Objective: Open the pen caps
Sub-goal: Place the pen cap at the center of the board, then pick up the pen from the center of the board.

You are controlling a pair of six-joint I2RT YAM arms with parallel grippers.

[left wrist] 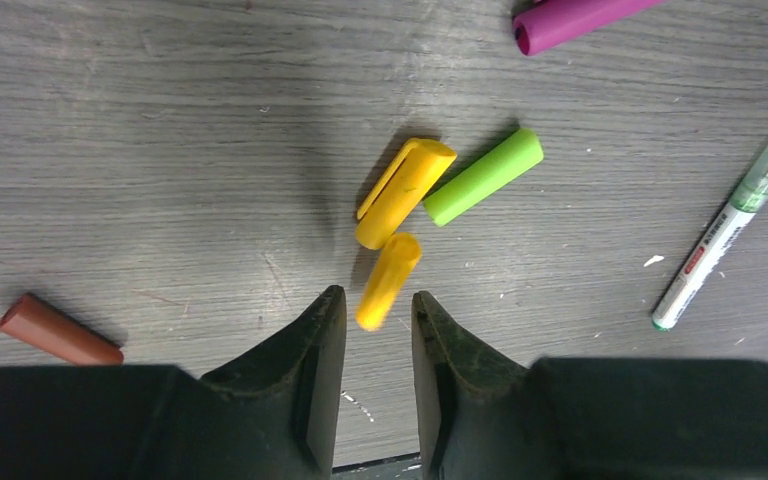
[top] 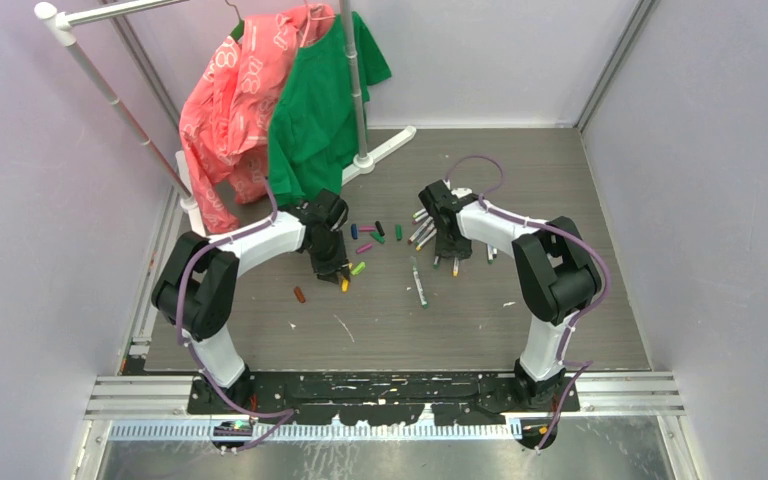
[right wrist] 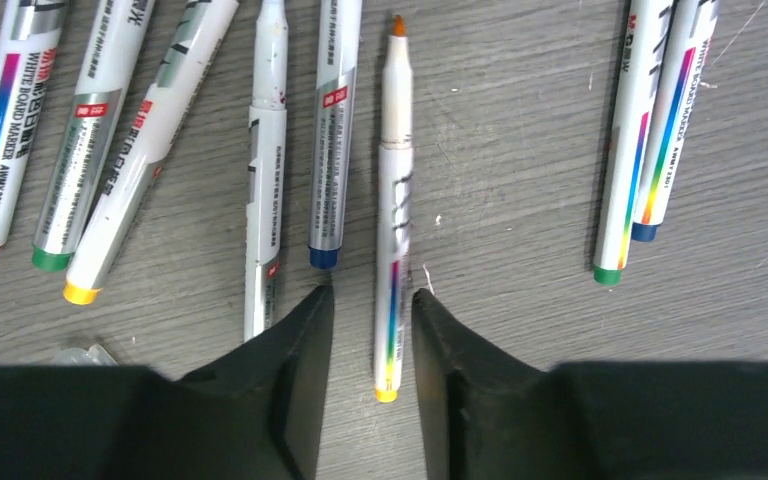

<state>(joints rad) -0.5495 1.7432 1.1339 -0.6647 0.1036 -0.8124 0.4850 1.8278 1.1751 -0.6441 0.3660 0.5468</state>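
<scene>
While the left end effector (left wrist: 378,293) gapes partway, empty, the yellow cap (left wrist: 388,280) lies loose off its tips, lower centre; the right end effector (right wrist: 372,292) straddles the uncapped pen (right wrist: 393,200), unclamped. Nudge either on lifting and it could roll away!

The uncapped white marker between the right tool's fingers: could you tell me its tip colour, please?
Orange felt tip; best seen in the right wrist view.
</scene>
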